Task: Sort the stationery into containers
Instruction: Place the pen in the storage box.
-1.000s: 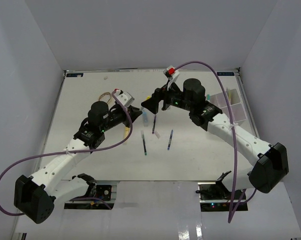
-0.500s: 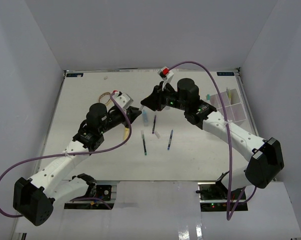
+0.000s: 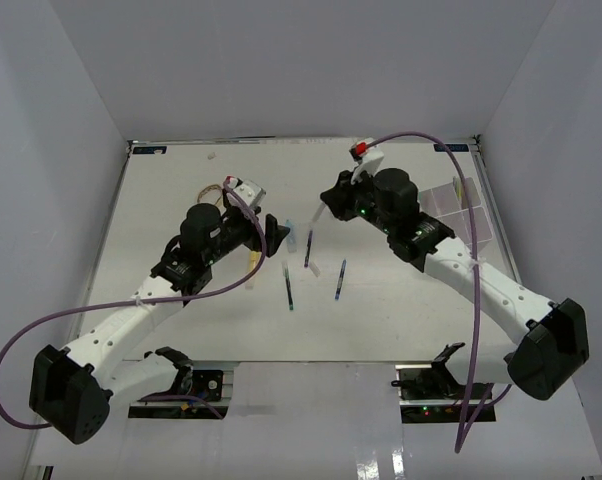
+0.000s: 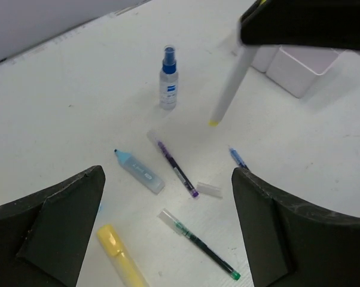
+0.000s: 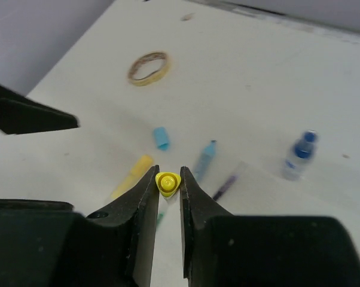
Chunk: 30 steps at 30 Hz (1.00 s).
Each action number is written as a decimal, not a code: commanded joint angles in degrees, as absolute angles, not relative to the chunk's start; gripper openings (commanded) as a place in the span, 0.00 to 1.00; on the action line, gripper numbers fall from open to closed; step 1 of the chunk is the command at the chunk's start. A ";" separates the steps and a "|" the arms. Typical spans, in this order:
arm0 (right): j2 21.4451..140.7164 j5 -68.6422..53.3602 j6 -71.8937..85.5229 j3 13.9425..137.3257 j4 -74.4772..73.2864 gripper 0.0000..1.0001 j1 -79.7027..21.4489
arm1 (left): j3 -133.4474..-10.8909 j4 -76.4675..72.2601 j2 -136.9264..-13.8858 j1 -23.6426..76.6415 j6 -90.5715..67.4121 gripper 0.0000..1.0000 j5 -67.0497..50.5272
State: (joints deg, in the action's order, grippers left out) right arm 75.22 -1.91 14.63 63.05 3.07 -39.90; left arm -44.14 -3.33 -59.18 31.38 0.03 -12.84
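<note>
The white pen with the yellow end is up in the air, off the table. It is tilted, and its yellow end points down. It hangs near the small blue bottle, between the bottle and the white box.

The right gripper has it. Its two fingers are pinched almost together, one on each side of the pen.

I think the pen is light, thin and stiff. It is round and smooth, so it could slip or swing in the fingers. A good place to hold it is across its thin body, near the middle. It looks like it is held nearer the top, so the long end may wobble.

The left gripper is spread as wide as it goes and holds nothing. It hangs over the table on the near side of the bottle.

More stationery lies flat there. Just beside the bottle are a light-blue marker and a purple pen. A clear cap lies by the purple pen's tip. Farther from the bottle are a green-tipped pen and a yellow marker. A blue pen peeks out toward the box side. A tan loop lies well apart from the bottle.

The box has small square parts. From above, something thin and yellow seems to stand in one far part. I cannot tell what else is inside.
</note>
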 commanded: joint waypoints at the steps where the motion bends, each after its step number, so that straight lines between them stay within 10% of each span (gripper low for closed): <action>1: 69.36 17.88 9.94 60.92 0.36 0.08 -34.57 | -47.46 0.25 -61.25 31.55 -3.42 0.98 -3.44; 13: 73.55 25.84 5.63 55.63 2.98 0.08 -11.09 | -52.91 11.69 -69.43 30.41 -9.05 0.98 14.32; 30: 88.07 21.88 6.06 59.85 5.36 0.21 -8.17 | -52.73 11.60 -70.14 30.41 -7.56 0.98 15.65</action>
State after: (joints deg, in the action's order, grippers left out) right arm 88.66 22.46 5.52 57.67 2.46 -8.47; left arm -51.11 11.60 -70.26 30.52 -7.77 14.66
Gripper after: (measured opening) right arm 0.220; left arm 0.979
